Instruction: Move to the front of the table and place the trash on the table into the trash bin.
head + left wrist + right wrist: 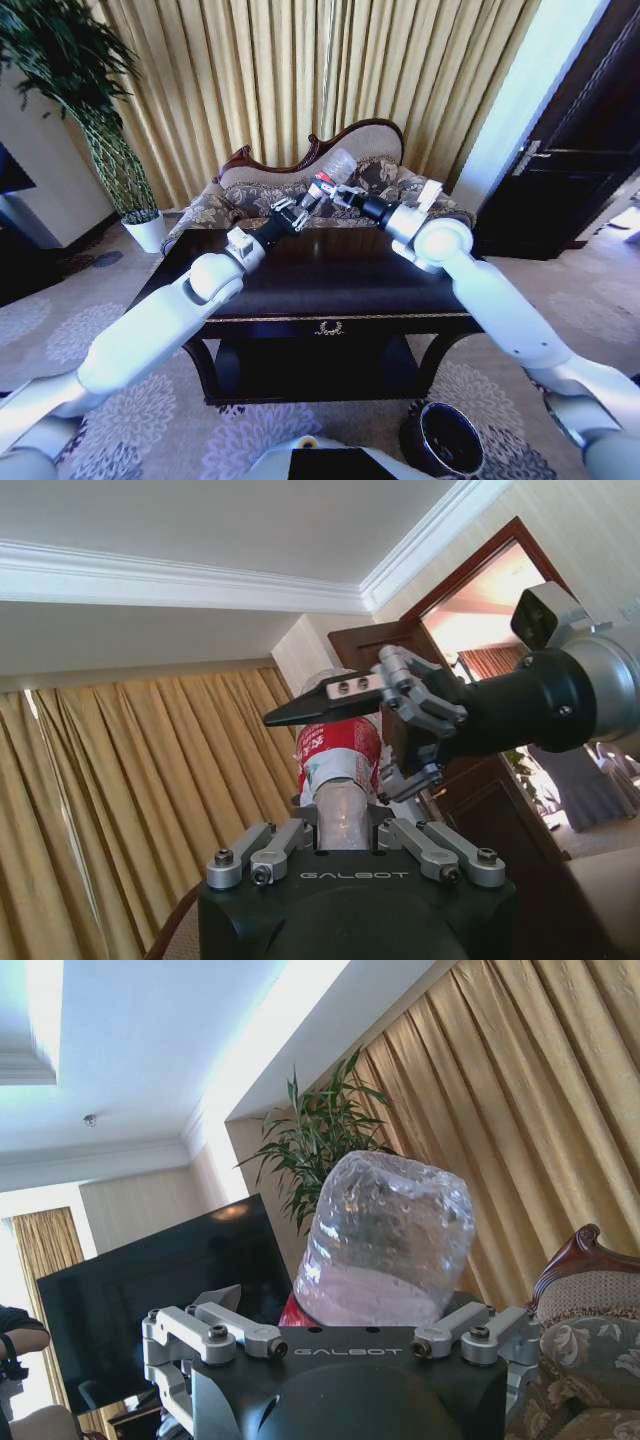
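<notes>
head view
table (400, 290): dark glossy top across the middle of the frame, gold trim and ornament on the front edge, lower shelf beneath.
my arms: both reach up from the lower corners and meet above the far edge of the table, at upper centre.
left gripper (296, 212): just left of centre, pointing up and right at the bottle's lower end.
right gripper (340, 194): just right of it, at the bottle's red-labelled part.
bottle (334, 166): clear plastic, red label, held in the air by my left gripper, tilted, clear end up and to the right, in front of the sofa back.
trash bin (441, 437): round, dark, black inside, on the carpet at lower right, in front of the table's right leg.
sofa (372, 150): patterned, carved wood frame, behind the table.
plant (70, 70): upper left, in a white pot on the floor.

left wrist view
left gripper (342, 830): my fingers are clamped on the bottle's narrow end, low centre.
bottle (338, 750): red label with white print, rising from my fingers at centre.
right gripper (395, 730): comes in from the right, one dark finger lying across the bottle above the label, the other beside it lower down; it is open around the bottle.

right wrist view
right gripper (345, 1335): bottom centre, its links either side of the bottle.
bottle (385, 1240): crumpled clear end at centre, a bit of red at its base, between my open fingers.
</notes>
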### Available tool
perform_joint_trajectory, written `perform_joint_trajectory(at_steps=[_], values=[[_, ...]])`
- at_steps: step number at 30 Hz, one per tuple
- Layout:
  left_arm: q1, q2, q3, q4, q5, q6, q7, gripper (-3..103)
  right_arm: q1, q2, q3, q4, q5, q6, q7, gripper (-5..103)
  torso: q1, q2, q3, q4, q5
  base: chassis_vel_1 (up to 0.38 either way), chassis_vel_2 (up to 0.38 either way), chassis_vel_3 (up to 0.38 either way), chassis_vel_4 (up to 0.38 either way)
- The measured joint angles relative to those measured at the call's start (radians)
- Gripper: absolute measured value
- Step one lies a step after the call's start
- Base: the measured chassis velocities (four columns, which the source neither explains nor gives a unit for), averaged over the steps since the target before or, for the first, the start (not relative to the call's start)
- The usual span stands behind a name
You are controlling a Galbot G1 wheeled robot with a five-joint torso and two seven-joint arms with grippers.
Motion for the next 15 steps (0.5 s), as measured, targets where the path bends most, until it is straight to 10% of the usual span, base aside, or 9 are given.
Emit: perform_joint_trajectory(at_steps=[4, 15], values=[[0.013, 0.001, 0.005, -0.003, -0.001, -0.001, -0.005, 23, 0.017, 0.014, -0.009, -0.013, -0.002, 0.0, 0.001, 103, 0.0, 0.0, 0.0, 0.0001, -0.0002, 0.0, 0.0, 0.0, 0.0], [0.008, -0.018, 0.029, 0.013, 0.001, -0.007, -0.009, 20, 0.009, 0.003, 0.002, -0.022, -0.004, 0.004, 0.001, 68, 0.0, 0.0, 0.0, -0.0002, -0.0001, 0.0, 0.0, 0.0, 0.0]])
